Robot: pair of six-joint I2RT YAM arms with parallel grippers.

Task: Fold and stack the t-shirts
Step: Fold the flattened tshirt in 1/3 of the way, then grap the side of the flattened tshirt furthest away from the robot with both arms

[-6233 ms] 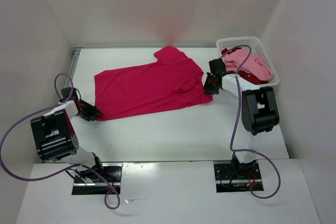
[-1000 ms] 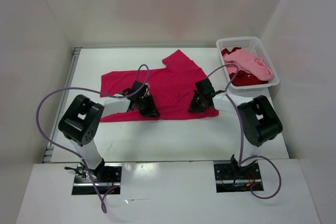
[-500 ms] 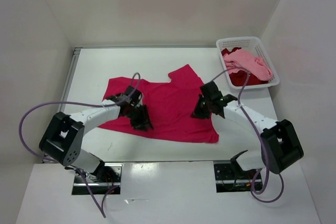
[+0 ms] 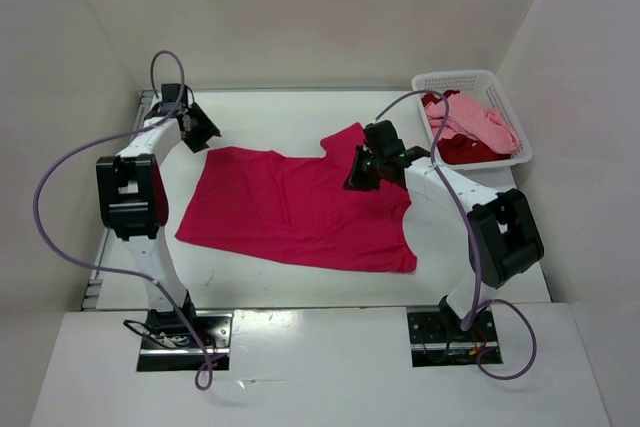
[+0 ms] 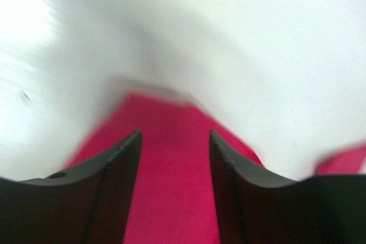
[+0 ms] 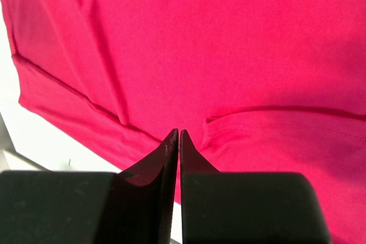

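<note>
magenta t-shirt spread; left pincer agape; right pincer closed

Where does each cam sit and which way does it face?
Top external: above and behind the bases, looking down at table, magenta t-shirt, basket; shows left end effector, right end effector.
Left wrist: on left arm, facing a shirt corner; own fingers apart.
Right wrist: on right arm, close over the shirt; own fingers together.
Shared: all see that shirt.

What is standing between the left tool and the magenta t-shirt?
Nothing visible. The left tool hangs open at the far left corner of the magenta t-shirt, with only bare table around that corner.
</note>
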